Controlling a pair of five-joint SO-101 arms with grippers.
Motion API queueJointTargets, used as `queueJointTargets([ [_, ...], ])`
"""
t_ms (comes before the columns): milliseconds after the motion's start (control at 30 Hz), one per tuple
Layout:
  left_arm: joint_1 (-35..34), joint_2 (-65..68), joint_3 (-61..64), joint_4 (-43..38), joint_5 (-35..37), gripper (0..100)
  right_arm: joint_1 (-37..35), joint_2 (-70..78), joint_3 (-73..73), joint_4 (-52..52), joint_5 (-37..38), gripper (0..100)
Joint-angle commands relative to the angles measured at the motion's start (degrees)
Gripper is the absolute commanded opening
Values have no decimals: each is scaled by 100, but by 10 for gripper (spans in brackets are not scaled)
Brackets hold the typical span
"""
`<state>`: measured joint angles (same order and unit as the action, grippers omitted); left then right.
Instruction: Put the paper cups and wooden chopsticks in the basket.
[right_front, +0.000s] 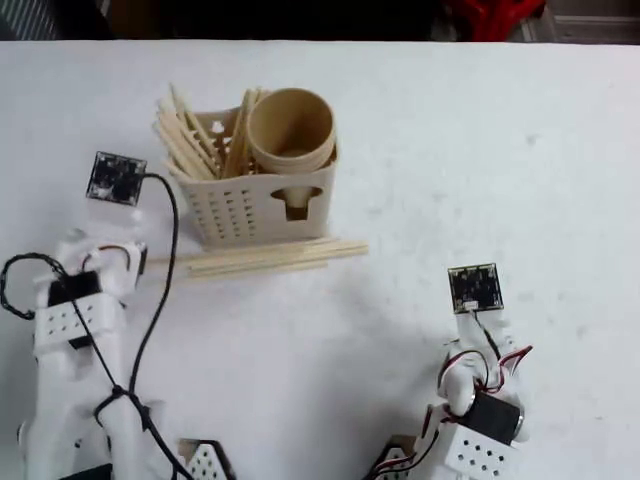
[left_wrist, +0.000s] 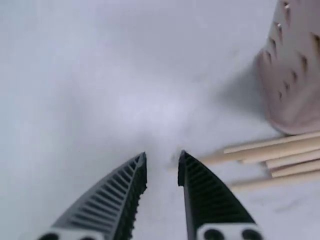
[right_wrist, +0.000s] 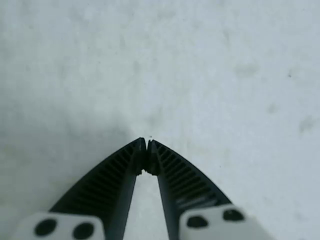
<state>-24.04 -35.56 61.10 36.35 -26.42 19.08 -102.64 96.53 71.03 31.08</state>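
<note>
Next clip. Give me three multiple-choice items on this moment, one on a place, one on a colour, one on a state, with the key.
1. Where do the loose wooden chopsticks lie?
A) on the white table, along the front of the pale perforated plastic basket
B) under the right arm
C) across the cup's rim

2. What colour is the round paper cup standing in the basket?
A) red
B) tan brown
C) green

3. How is the right gripper?
A) wide open
B) shut on a chopstick
C) shut, holding nothing

Key:
1 A: the high view shows the bundle lying flat beside the basket's foot.
2 B: its wall and inside are tan.
3 C: in the right wrist view its tips meet over bare table.
</note>
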Motion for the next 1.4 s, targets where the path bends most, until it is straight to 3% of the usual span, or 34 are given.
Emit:
queueJointTargets([
  [0, 163, 22, 62, -413, 633, 120, -40, -48, 35, -84, -62, 18],
  [133, 154, 673, -501, -325, 1099, 121, -40, -48, 35, -84, -62, 18],
  [467, -57, 3855, -2901, 220, 2444, 121, -40, -48, 35, -84, -62, 18],
  [700, 312, 4303, -3411, 273, 2435, 121, -40, -48, 35, -84, -62, 18],
  [933, 1086, 4365, -3385, 993, 1996, 117, -40, -48, 35, -84, -62, 18],
  [1133, 1103, 4444, -3367, 1169, 2048, 117, -40, -48, 35, -84, -62, 18],
  [1367, 1103, 4435, -3376, 2400, 2022, 120, -40, -48, 35, -84, -62, 18],
])
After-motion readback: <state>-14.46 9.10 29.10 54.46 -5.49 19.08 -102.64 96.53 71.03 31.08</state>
